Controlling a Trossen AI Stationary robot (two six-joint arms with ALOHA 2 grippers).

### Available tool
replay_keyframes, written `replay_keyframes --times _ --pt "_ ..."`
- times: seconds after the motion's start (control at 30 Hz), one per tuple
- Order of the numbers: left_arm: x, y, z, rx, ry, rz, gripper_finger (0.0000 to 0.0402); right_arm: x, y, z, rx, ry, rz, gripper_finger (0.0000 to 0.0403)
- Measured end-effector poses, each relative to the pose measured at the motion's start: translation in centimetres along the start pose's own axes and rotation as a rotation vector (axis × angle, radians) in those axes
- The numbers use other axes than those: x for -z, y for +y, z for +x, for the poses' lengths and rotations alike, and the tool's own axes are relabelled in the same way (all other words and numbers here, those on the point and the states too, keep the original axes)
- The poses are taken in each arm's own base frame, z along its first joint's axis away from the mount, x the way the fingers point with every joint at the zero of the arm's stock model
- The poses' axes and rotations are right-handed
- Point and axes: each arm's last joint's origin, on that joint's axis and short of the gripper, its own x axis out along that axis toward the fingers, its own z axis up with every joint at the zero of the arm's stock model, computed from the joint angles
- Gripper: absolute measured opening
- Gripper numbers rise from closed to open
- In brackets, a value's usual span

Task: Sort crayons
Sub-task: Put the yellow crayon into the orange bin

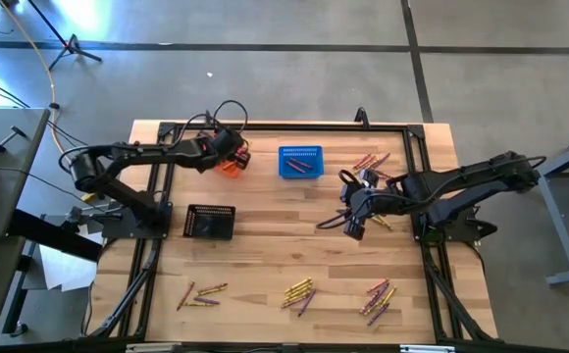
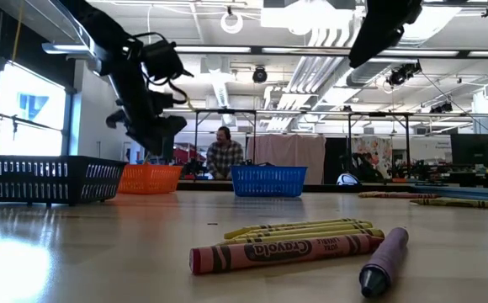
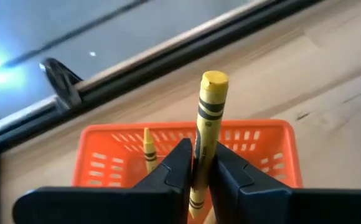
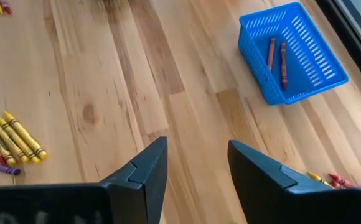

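My left gripper (image 3: 198,152) hangs over the orange basket (image 3: 106,155) at the table's far left and is shut on a yellow crayon (image 3: 209,106). One more yellow crayon (image 3: 148,149) lies inside that basket. My right gripper (image 4: 196,165) stands open above bare wood right of the table's middle, with nothing between its fingers. The blue basket (image 4: 305,68) at the far middle holds two red crayons (image 4: 277,56). Loose crayons lie in bunches near the front edge (image 1: 299,292) and at the far right (image 1: 371,162). My left gripper pinches the yellow crayon's shaft (image 3: 203,138) between its two fingers, toward the pointed end. The crayon stands across the fingers, and its flat end (image 3: 215,79) sticks up well above them. The fingers slant downward from the table's left. The crayon is lifted clear above the orange basket.
A black basket (image 1: 210,222) stands left of the middle. More crayon bunches lie at the front left (image 1: 201,294) and front right (image 1: 378,299). A black frame (image 1: 265,126) runs round the table's edges. Beyond the table, a person (image 2: 224,156) sits in the room.
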Motion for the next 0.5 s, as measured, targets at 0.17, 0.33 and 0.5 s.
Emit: replay_keyframes --times 0.17,0.33,0.5 --pt "0.0 0.3 0.2 0.011 0.021 0.036 0.0057 0.1 0.0 0.0 0.001 0.003 0.027 0.0154" --pt "0.0 0.0 0.1 0.048 0.023 0.072 0.0075 0.9 -0.3 0.0 0.013 0.095 0.083 0.0154" --pt "-1.0 -1.2 -0.4 0.269 -0.045 0.060 0.0080 2.9 -1.1 0.5 0.134 0.228 0.167 0.0154"
